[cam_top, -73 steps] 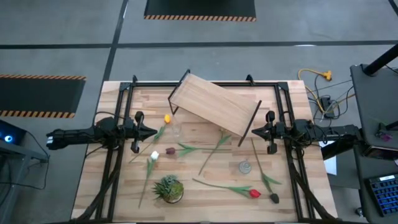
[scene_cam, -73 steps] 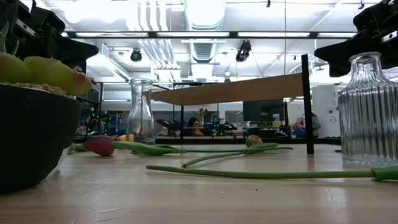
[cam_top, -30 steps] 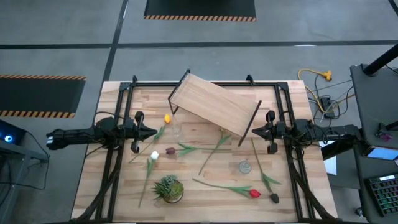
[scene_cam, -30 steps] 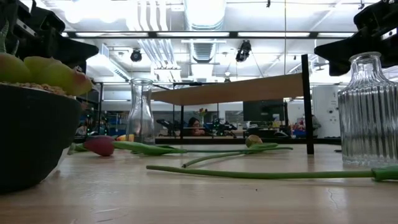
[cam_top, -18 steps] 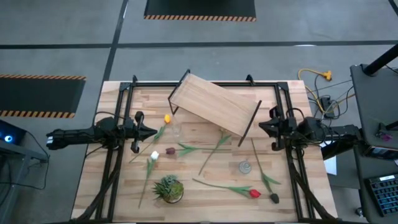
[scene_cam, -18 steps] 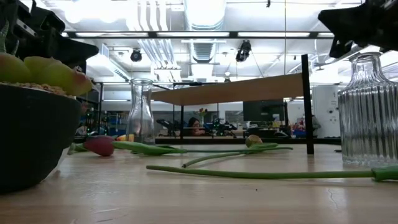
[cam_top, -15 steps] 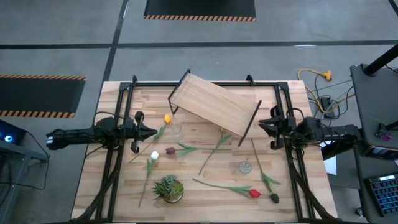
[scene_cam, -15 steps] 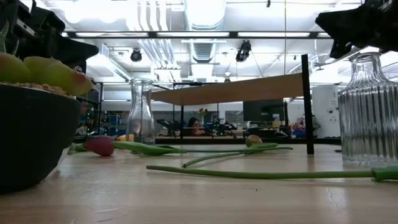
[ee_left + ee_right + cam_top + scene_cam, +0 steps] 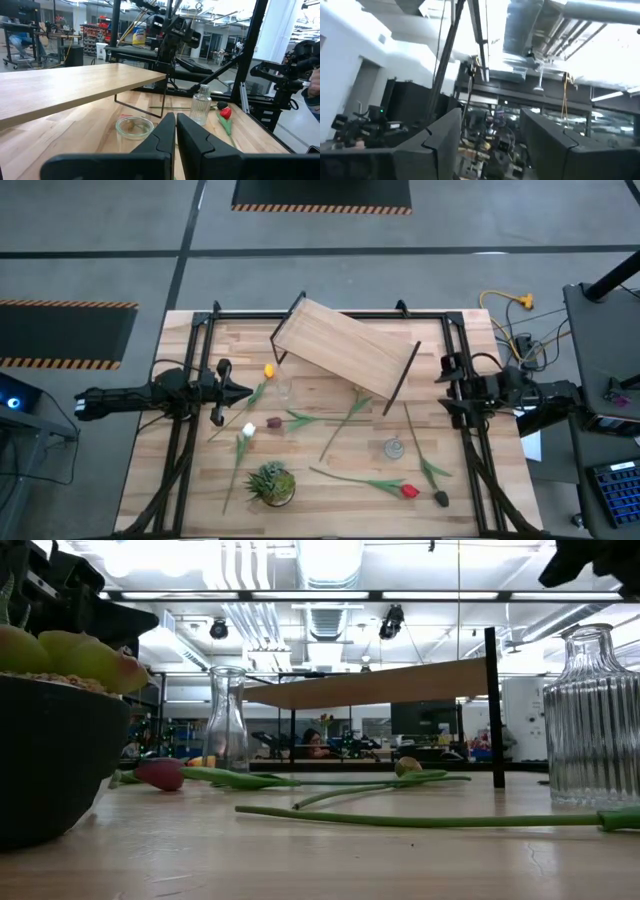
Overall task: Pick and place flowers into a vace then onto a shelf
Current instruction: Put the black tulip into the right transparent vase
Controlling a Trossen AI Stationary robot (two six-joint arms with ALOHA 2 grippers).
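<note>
Several tulips lie flat on the slatted tabletop: a yellow one (image 9: 268, 370), a white one (image 9: 249, 430), a maroon one (image 9: 275, 423) and a red one (image 9: 408, 491). A small clear vase (image 9: 284, 388) and a ribbed glass bottle (image 9: 395, 448) stand upright among them. The wooden shelf (image 9: 345, 348) stands slantwise at the far middle on black legs. My left gripper (image 9: 245, 392) hovers shut at the table's left, pointing at the clear vase (image 9: 134, 127). My right gripper (image 9: 445, 386) is open at the right edge, tipped up toward the ceiling (image 9: 490, 140), holding nothing.
A bushy potted plant (image 9: 271, 483) sits near the front edge, left of the middle. Black frame rails (image 9: 190, 430) run down both sides of the table. A dark tulip head (image 9: 440, 499) lies at the front right. A person shows far off in the room (image 9: 318, 743).
My right gripper has drawn back from the shelf toward the table's right edge, risen and tipped upward. Its fingers, shut to a point a second ago, now stand apart. The left arm, flowers, vases and shelf have kept still.
</note>
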